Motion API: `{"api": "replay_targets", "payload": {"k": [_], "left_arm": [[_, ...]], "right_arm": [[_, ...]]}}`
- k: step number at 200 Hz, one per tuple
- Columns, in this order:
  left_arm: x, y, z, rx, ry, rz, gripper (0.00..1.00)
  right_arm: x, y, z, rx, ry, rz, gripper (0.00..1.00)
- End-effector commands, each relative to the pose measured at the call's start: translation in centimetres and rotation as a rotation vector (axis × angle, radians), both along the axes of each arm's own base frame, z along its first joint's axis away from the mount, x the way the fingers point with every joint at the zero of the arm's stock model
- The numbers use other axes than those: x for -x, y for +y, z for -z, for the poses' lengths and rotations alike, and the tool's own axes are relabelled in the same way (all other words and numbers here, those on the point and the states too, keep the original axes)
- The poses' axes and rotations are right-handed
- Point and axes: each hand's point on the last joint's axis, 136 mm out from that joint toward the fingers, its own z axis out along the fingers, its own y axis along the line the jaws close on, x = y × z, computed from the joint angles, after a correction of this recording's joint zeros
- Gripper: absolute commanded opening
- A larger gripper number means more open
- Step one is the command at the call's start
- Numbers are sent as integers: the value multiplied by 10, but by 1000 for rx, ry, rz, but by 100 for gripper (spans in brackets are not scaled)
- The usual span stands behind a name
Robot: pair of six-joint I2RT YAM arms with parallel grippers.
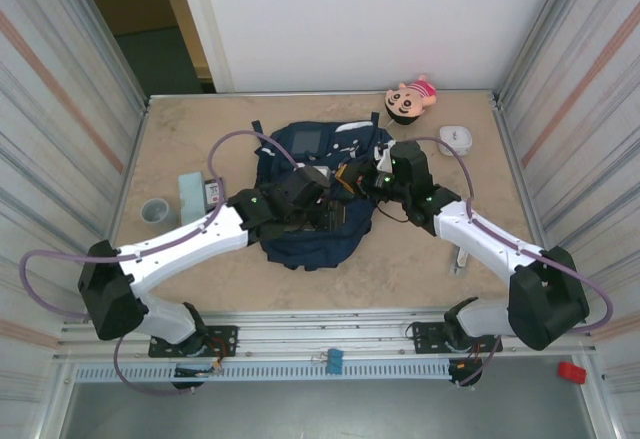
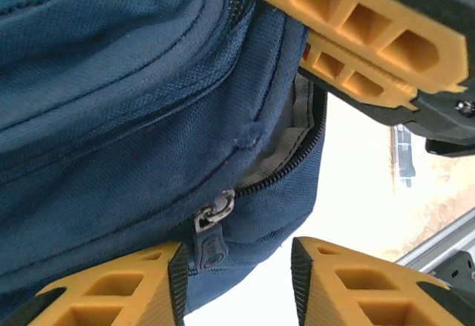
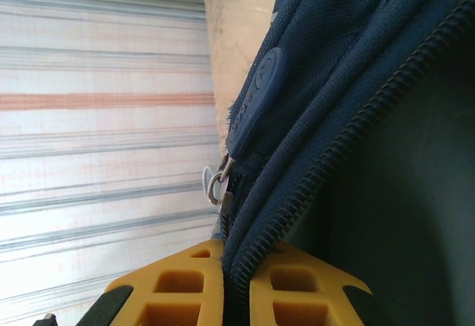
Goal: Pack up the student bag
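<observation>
2 ribbed walls [image 1: 60,109] are flanking my beige table [image 1: 380,269]; left pincer [image 2: 237,274] is gaping, right pincer [image 3: 236,281] is pinching the student bag [image 1: 305,249].

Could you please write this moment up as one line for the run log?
student bag flat on table | left tool open beside zipper pull | right tool shut on bag's zipper edge

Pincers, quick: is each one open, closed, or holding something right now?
Left pincer: open, holding nothing, at the student bag zipper.
Right pincer: closed on the student bag's zippered edge.
</observation>
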Motion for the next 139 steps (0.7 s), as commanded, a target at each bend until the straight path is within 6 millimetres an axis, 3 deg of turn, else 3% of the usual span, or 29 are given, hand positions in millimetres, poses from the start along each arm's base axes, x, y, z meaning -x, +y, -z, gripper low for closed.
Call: {"api": "replay_targets", "payload": {"k": [1, 42, 139], "left_arm": [[-7, 6, -4, -40, -24, -55, 43], [-6, 10, 17, -68, -1, -78, 36], [-15, 30, 19, -92, -52, -151, 0]], "right_arm": [[-4, 14, -45, -64, -138, -44, 0], [-1, 19, -52, -81, -152, -57, 0], [5, 20, -49, -72, -141, -82, 0]]}}
